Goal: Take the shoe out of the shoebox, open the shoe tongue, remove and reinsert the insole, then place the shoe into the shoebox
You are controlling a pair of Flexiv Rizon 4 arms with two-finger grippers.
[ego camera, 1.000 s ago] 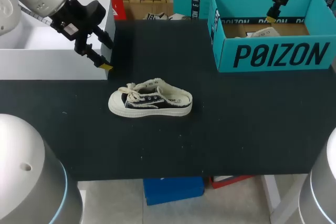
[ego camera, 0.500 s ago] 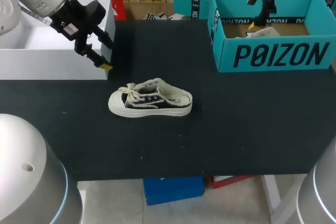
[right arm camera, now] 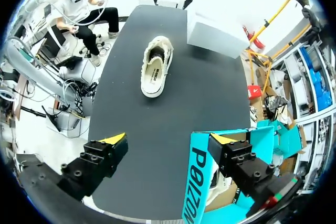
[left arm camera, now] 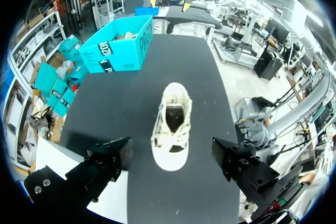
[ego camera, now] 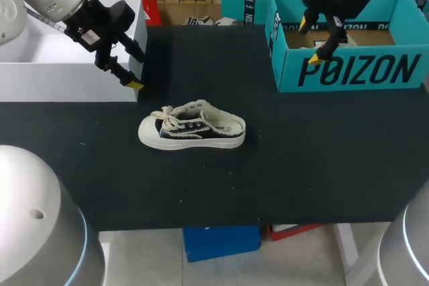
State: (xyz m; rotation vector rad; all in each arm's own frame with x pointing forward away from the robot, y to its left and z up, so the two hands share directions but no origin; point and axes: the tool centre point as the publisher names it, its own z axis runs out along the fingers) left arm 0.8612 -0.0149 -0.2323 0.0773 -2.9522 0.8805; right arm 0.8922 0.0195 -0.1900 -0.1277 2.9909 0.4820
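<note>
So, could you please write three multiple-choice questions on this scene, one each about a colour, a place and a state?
1. The shoebox is: A teal, B red, C brown.
2. The shoe lies: A inside the shoebox, B on the table, C on the floor.
3. The right gripper is: A shut on the shoe, B open, C out of view.
Answers: A, its walls are teal; B, it rests on the dark table, outside the box; B, its yellow tips stand apart, holding nothing.
</note>
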